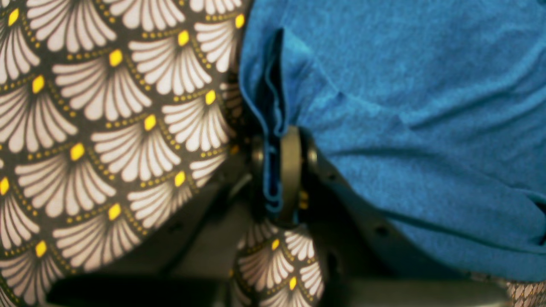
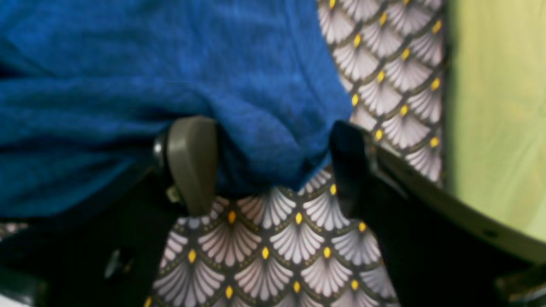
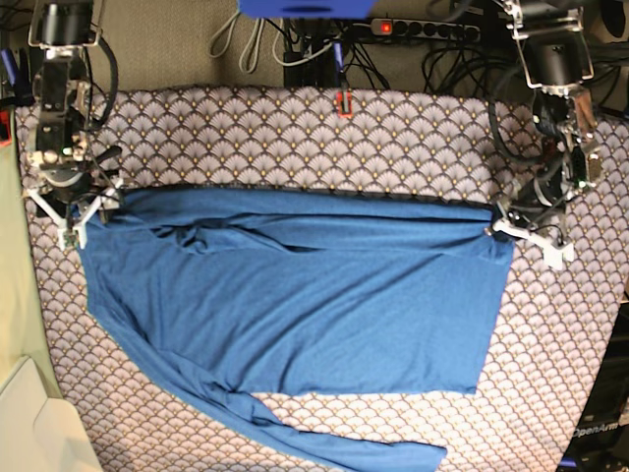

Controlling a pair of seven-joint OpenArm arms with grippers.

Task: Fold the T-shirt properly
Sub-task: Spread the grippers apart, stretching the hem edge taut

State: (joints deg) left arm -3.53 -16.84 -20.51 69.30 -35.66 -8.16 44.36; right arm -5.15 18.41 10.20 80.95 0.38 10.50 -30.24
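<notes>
- Two grippers work the T-shirt [image 3: 295, 305], spread flat on the tablecloth [image 3: 295, 138].
- Left gripper [image 1: 277, 170]: clamped on its bunched edge.
- Right gripper [image 2: 273, 166]: jaws wide, straddling a corner.
- Soft, light knit; best held at corners.

Counts only. One T-shirt [image 3: 295, 305], blue, the single garment; two sleeves visible on it, one folded across the chest near the top fold, one trailing off below the bottom hem. One patterned tablecloth [image 3: 295, 138] covering the one worktop under the T-shirt. Two robot arms, one at each upper corner of the T-shirt. Two hands: left hand [image 3: 503, 224] with both fingers pinched on a cloth edge, right hand [image 3: 84, 208] with two fingers spread either side of a cloth bulge. One power strip [image 3: 428, 29] beyond the T-shirt's far side. Cables there: several, too tangled to count.
</notes>
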